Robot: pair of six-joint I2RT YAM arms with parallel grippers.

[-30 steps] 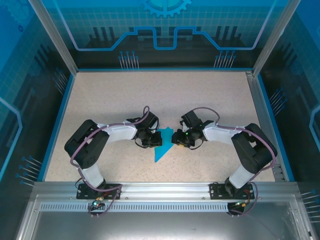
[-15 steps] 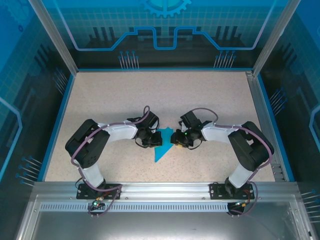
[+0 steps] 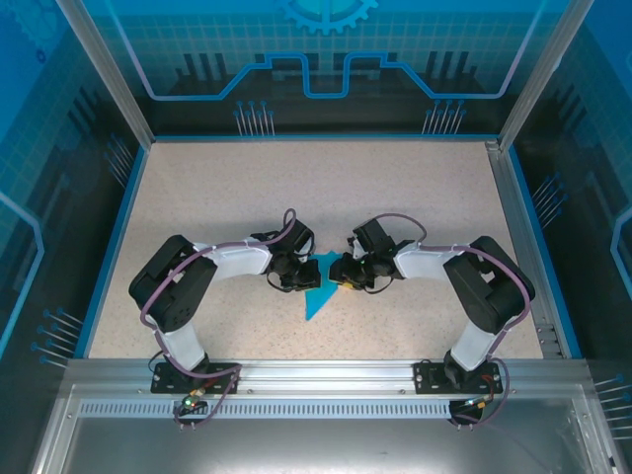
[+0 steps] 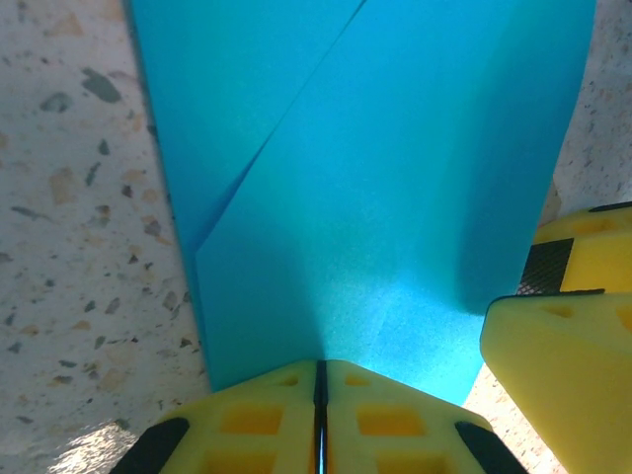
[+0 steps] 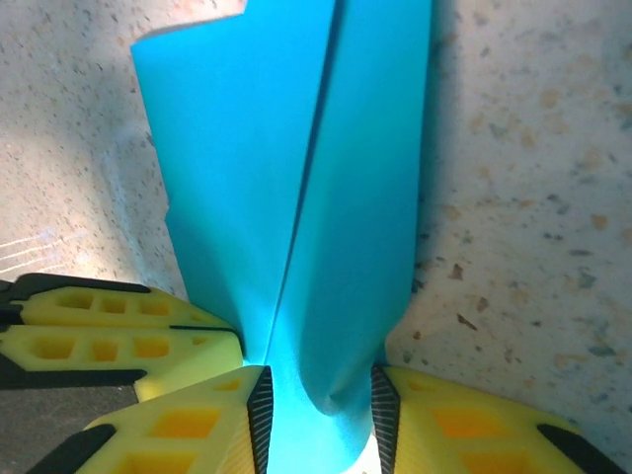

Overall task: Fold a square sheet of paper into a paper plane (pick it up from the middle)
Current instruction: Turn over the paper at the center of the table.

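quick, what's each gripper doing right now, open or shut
left gripper: closed, pinching the edge of the folded cyan paper
right gripper: partly open around a curled fold of the same paper

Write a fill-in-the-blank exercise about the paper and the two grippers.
The folded paper lies ___ the left gripper and the right gripper.
The left gripper is ___ on the paper's edge.
Both grippers' fingers are coloured ___.
Missing words: between; shut; yellow.

No readable words, numbers or brands anywhere. The gear emblem [image 3: 328,12] on the back panel [image 3: 444,39] seems unlettered
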